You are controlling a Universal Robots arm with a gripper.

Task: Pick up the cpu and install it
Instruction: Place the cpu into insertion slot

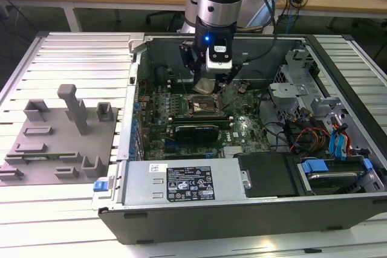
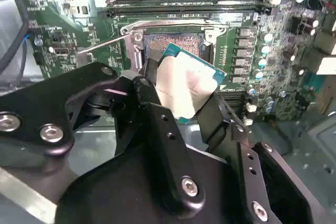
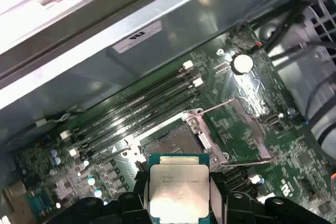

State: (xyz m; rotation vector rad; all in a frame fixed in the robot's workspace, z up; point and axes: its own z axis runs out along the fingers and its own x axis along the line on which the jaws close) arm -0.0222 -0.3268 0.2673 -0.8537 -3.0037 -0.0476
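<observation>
The cpu (image 1: 205, 84) is a flat square chip with a pale silvery top, and my gripper (image 1: 209, 81) is shut on its two opposite edges. It hangs tilted a little above the open socket (image 1: 202, 106) on the green motherboard inside the open computer case. In the second wrist view the black fingers (image 2: 152, 98) flank the cpu (image 2: 184, 85), with the bare socket (image 2: 176, 43) just beyond it. In the first wrist view the cpu (image 3: 178, 190) sits between the jaws, the socket (image 3: 170, 142) lies ahead with its frame open and its thin metal lever (image 3: 231, 103) is raised.
Memory slots (image 3: 142, 111) run beside the socket. A labelled power supply (image 1: 187, 184) fills the case's near side. Drive cages and coloured cables (image 1: 320, 137) crowd the exterior view's right. A grey fixture plate (image 1: 57, 149) with upright blocks lies on the exterior view's left.
</observation>
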